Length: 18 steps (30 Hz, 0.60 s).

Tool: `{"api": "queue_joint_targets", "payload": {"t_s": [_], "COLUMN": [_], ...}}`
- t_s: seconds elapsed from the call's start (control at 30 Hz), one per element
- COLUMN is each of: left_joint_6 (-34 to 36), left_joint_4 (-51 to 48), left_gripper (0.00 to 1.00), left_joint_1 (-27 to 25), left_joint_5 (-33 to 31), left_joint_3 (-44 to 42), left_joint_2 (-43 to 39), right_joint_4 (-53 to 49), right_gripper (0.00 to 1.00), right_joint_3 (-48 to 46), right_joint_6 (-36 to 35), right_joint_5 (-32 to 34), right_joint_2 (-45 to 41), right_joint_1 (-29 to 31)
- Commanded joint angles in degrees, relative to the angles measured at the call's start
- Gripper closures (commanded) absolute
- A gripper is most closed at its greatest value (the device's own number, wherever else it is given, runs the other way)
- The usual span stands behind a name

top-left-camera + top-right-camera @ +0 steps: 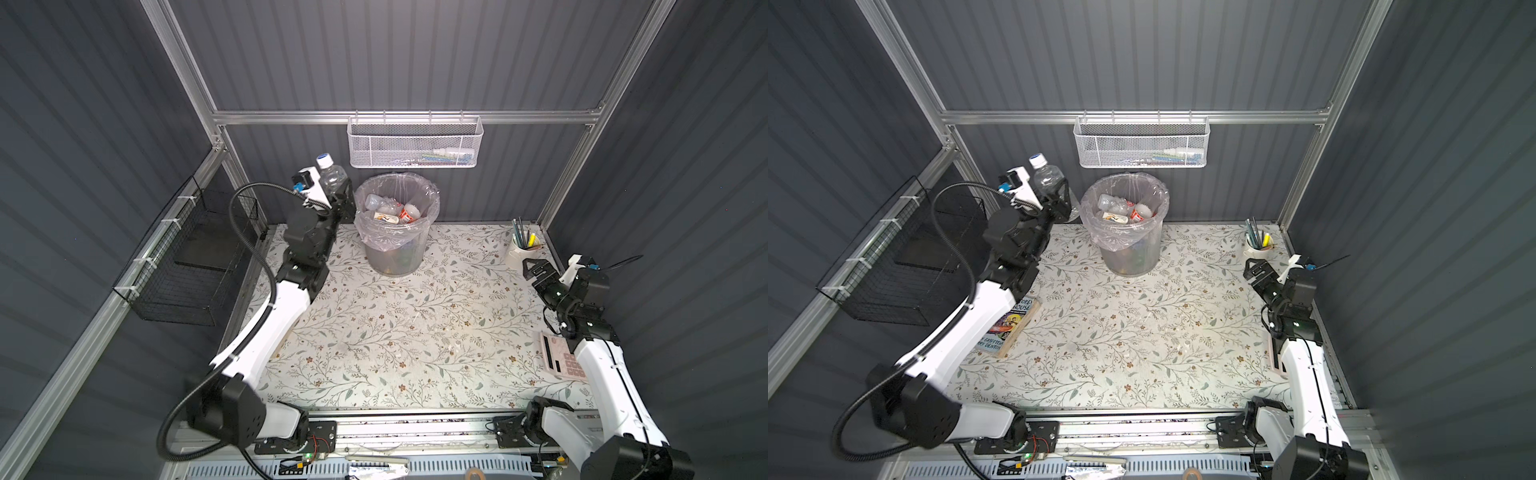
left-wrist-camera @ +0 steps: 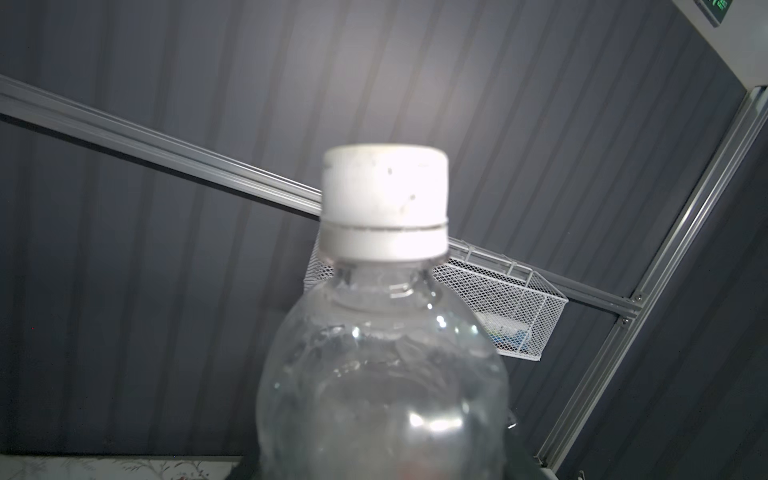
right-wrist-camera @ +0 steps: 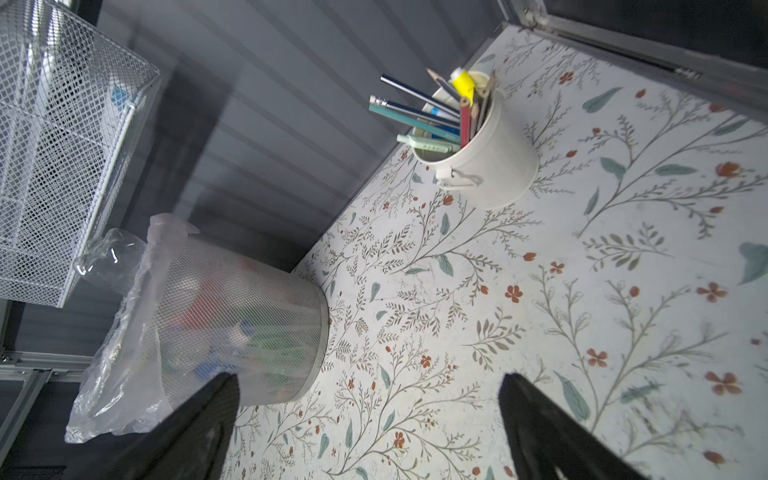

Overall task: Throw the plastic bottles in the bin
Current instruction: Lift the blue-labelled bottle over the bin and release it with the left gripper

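A clear plastic bottle point(image 1: 331, 172) with a white and blue cap is held up in the air, my left gripper point(image 1: 338, 195) shut on its body. It hangs just left of the bin point(image 1: 392, 257), a grey mesh wastebasket lined with a clear bag, and about level with the rim. In the left wrist view the bottle point(image 2: 382, 374) fills the lower middle of the frame and hides the fingers. Several plastic bottles point(image 1: 390, 210) lie inside the bin. My right gripper point(image 1: 530, 266) is open and empty, low over the table at the right; its own view shows bare table between the fingertips point(image 3: 224, 399).
A white mesh basket point(image 1: 415, 145) hangs on the back rail above the bin. A black wire basket point(image 1: 187, 266) hangs on the left wall. A white cup of pens point(image 1: 521, 249) stands at the back right, a calculator point(image 1: 561, 357) under the right arm, a book point(image 1: 1011, 324) under the left arm.
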Motion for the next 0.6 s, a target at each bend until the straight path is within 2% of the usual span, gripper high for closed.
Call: {"api": "queue_joint_targets", "payload": {"t_s": [0.0, 0.07, 0.1, 0.13, 0.17, 0.33, 0.57], "left_joint_6": [-3.1, -3.6, -4.1, -5.0, -5.5, -2.3, 1.8], "left_joint_4": [-7.7, -19.7, -23.1, -23.7, -22.8, -22.4, -25.4], "left_gripper": [0.37, 0.29, 0.17, 0.05, 0.01, 0.01, 0.01], "left_joint_1": [0.0, -0.6, -0.7, -0.8, -0.8, -1.0, -1.0], "left_joint_5": [8.0, 9.6, 10.3, 10.2, 10.4, 3.8, -0.2], "left_joint_3": [14.7, 24.5, 27.3, 27.6, 26.6, 21.4, 15.1], "left_joint_2": [10.8, 17.9, 20.1, 20.9, 20.6, 13.7, 6.2], "right_joint_4": [-2.6, -3.3, -3.8, -4.2, -4.6, -5.9, -3.8], "right_gripper": [0.01, 0.01, 0.01, 0.01, 0.01, 0.01, 0.01], "right_joint_3": [1.1, 1.4, 1.4, 1.5, 1.5, 1.1, 0.1], "right_joint_6": [-2.3, -2.5, -2.6, -2.7, -2.8, -2.9, 0.0], "right_joint_5": [0.8, 0.2, 0.0, -0.2, -0.2, 0.0, -2.0], "right_joint_2": [-1.1, -1.5, -1.7, -1.9, -2.0, -2.3, -0.8], "right_joint_1": [-1.1, -1.7, -1.9, -2.1, -2.3, -2.7, -2.8]}}
